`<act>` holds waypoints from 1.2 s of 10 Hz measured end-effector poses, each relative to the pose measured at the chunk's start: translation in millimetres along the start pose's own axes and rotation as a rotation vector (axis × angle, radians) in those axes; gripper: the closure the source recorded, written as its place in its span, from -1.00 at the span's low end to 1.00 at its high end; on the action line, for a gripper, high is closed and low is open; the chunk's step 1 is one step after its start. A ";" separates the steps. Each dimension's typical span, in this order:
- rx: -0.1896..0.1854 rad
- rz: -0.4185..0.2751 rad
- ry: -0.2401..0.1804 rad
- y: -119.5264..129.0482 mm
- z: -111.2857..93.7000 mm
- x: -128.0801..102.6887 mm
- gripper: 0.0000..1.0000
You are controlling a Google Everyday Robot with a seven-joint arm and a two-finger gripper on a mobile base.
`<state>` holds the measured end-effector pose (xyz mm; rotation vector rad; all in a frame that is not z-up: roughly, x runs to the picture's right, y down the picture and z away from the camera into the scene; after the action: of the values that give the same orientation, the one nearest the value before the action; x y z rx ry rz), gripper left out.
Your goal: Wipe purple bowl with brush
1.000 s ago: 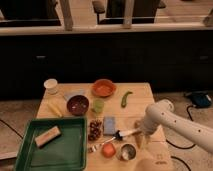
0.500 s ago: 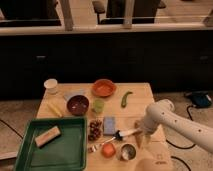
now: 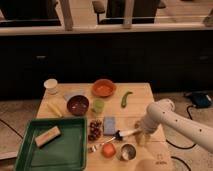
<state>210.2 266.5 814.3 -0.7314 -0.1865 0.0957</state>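
A round, dark purple bowl point(image 3: 78, 105) with a red-brown inside is seen on the pale wooden table point(image 3: 142, 95). A slim brush point(image 3: 127, 133) is coloured white on its handle and dark at its middle. The pale gripper point(image 3: 142, 135) is seen at the handle end, over the table's front right. A bright orange bowl point(image 3: 104, 88), a green plastic tray point(image 3: 55, 120), a tan wooden block point(image 3: 47, 136) and a blue sponge point(image 3: 109, 125) are seen too.
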 end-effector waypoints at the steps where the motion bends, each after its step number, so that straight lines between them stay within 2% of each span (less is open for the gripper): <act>1: -0.010 -0.004 0.008 5.1 0.2 2.6 0.90; 3: -0.011 -0.001 0.009 5.8 -1.4 4.3 1.00; 5: -0.025 0.006 0.020 5.1 -4.8 4.2 1.00; 7: -0.057 0.021 0.047 -2.2 -23.7 -5.3 1.00; 8: -0.061 0.027 0.053 -2.9 -27.9 -5.4 1.00; 10: -0.064 0.033 0.064 -5.5 -35.2 -8.0 1.00; 12: -0.052 0.034 0.068 -6.3 -47.3 -9.4 1.00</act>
<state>210.7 229.5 782.8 -0.7884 -0.1121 0.0980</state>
